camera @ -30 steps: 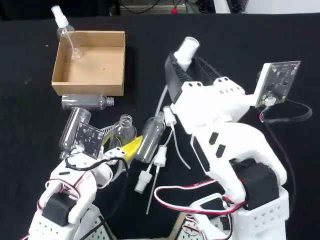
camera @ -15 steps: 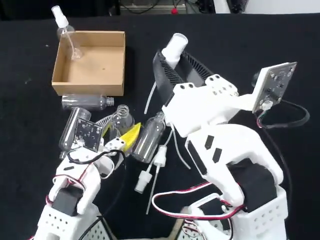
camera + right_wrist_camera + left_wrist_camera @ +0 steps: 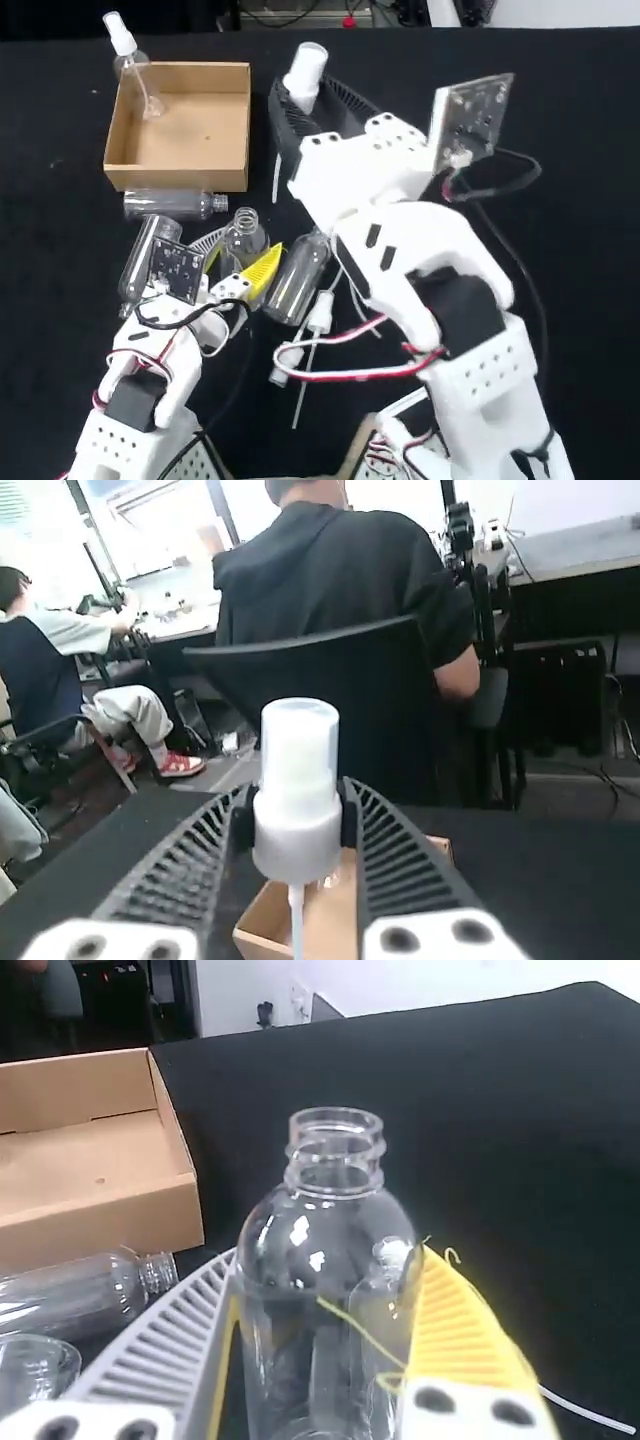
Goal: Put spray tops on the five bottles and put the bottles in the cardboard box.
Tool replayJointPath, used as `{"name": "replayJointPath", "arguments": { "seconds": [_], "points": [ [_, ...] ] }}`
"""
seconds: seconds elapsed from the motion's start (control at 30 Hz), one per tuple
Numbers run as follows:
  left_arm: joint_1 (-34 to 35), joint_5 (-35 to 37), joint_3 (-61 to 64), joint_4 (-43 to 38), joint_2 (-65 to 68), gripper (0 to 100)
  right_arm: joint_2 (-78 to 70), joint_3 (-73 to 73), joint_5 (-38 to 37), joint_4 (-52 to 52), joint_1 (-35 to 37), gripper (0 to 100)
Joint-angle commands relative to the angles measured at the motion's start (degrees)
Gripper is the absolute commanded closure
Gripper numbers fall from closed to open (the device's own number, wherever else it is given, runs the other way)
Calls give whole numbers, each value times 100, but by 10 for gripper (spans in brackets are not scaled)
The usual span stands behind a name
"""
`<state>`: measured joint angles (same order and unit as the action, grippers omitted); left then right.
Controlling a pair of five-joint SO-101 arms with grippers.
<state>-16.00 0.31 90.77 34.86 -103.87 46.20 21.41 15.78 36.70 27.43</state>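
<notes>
Found pressed against both sides of a white plastic spray top (image 3: 297,780): the black ribbed fingers (image 3: 390,850) of the right gripper (image 3: 297,825), nozzle up, thin dip tube hanging straight below. Held aloft off the right-hand wall of the shallow brown cardboard box (image 3: 175,178), well apart from any open neck.

Found closed on the belly of a clear plastic bottle (image 3: 325,1220): the grey ribbed finger and the yellow finger of the left gripper (image 3: 330,1280). Held upright, neck open and uncapped, near the box's front wall and nearer the arms than the spray top.

Lying round about on the black table cloth (image 3: 580,90), all uncapped: one spare bottle (image 3: 175,204) just in front of the box, a second spare bottle (image 3: 148,255) beside the left gripper, a third spare bottle (image 3: 297,275) beside the yellow finger. Close to the third: three loose spray tops (image 3: 320,312) with their tubes. Standing at the box's far corner: one capped bottle (image 3: 130,62); inside or merely against the wall, cannot tell.

Judged to be at the capping step for the held bottle, with at most one of five done and boxing barely begun. Called for next: bringing the top over the open neck, threading the limp tube in first, then seating the collar square. Likely to depend on a steady, upright bottle in the left grip.
</notes>
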Motion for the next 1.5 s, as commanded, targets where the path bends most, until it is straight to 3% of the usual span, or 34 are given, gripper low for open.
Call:
{"name": "replayJointPath", "arguments": {
  "seconds": [0.0, 0.4, 0.7, 1.47],
  "points": [
    [57, 35, -84, -123, -53, 805, -154, -48, -18, -255, 105, 950],
    [57, 44, -84, -123, -53, 806, -215, 75, -53, -264, 519, 950],
    [57, 35, -84, -123, -53, 807, -180, 840, -62, -1204, 501, 950],
    [180, 44, -84, -123, -53, 807, 426, 2070, -62, -1178, 536, 950]
  ]
}}
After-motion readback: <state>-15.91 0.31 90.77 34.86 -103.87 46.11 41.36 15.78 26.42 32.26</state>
